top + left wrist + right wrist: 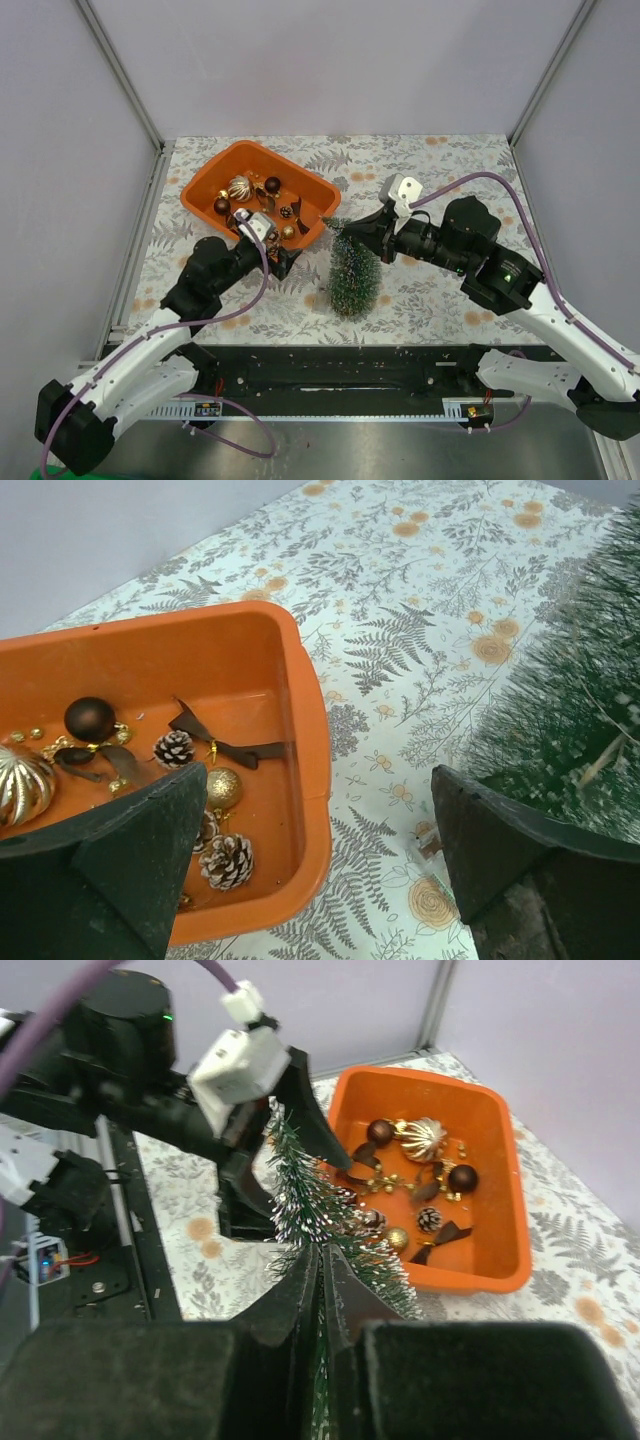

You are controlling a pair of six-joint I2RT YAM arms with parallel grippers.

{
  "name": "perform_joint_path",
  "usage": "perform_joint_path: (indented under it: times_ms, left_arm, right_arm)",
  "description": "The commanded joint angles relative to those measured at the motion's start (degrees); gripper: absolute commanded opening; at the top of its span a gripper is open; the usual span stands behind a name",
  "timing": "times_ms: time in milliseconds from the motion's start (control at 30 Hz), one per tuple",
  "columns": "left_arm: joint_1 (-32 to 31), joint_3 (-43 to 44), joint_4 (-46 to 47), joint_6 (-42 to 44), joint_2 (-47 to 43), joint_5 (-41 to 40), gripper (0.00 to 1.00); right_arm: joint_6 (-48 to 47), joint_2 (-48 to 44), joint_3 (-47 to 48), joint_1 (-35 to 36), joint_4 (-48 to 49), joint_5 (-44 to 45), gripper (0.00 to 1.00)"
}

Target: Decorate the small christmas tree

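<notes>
The small christmas tree [352, 272] is dark green with white-frosted needles and stands about upright on the table just right of the orange tray [200, 186]. My right gripper [364, 236] is shut on the tree's upper part; in the right wrist view the fingers [300, 1295] pinch the tree [303, 1192]. My left gripper [286, 256] is open and empty between the tray's near corner and the tree. In the left wrist view the gripper [315, 852] straddles the tray rim [312, 742], with the tree [585, 705] at the right.
The tray holds pine cones [228, 861], a gold ball [222, 787], a brown ball [89, 718], dark ribbons and a large gold ornament [238, 188]. The floral tablecloth [440, 170] covers the table. Grey walls enclose three sides.
</notes>
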Motion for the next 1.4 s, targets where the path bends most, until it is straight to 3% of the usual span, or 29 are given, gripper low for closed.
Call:
perform_joint_path:
  times_ms: [0, 267, 400, 667, 800, 900, 1033, 1133, 1300, 1367]
  left_arm:
    - [-1.52, 3.65, 8.18, -0.43, 5.48, 1.76, 0.95]
    - [-5.04, 11.31, 9.05, -0.86, 14.28, -0.26, 0.90]
    - [-5.13, 11.31, 10.29, -1.30, 15.07, -5.16, 0.99]
    - [-3.28, 5.26, 9.33, 1.51, 8.85, -7.47, 0.99]
    - [-1.70, 3.05, 2.32, 4.84, 2.52, -5.98, 0.99]
    - [-1.52, 4.01, -6.38, 11.77, -2.49, 1.29, 0.99]
    - [-1.79, 9.45, -17.99, 17.15, -6.37, 17.71, 0.99]
    - [-3.71, 11.22, -20.82, 20.57, -9.62, 27.22, 0.99]
    - [-16.27, 14.99, -21.54, 21.12, -9.19, 21.54, 0.99]
    - [-17.16, 17.10, -18.73, 19.62, -8.05, 24.77, 0.99]
  right_arm:
    - [5.01, -0.77, -1.40, -0.16, 3.80, -5.94, 0.08]
    - [6.33, 0.19, -2.28, 0.36, 5.92, -7.53, 0.08]
    - [5.89, 0.02, -2.81, 0.45, 5.40, -6.22, 0.08]
    - [6.07, -1.30, -4.30, 0.45, 4.34, -2.35, 0.08]
    - [6.95, -1.65, -5.18, 0.45, 5.30, -0.68, 0.08]
    - [7.73, -2.00, -5.62, 0.45, 6.09, 0.55, 0.07]
    - [9.23, -1.92, -6.41, 0.36, 7.15, 1.78, 0.08]
    - [11.08, -1.39, -6.50, 0.54, 7.24, 2.93, 0.10]
    - [11.87, -0.86, -6.07, 0.71, 7.50, 3.98, 0.13]
    - [11.96, -0.34, -5.19, 0.89, 6.63, 4.51, 0.12]
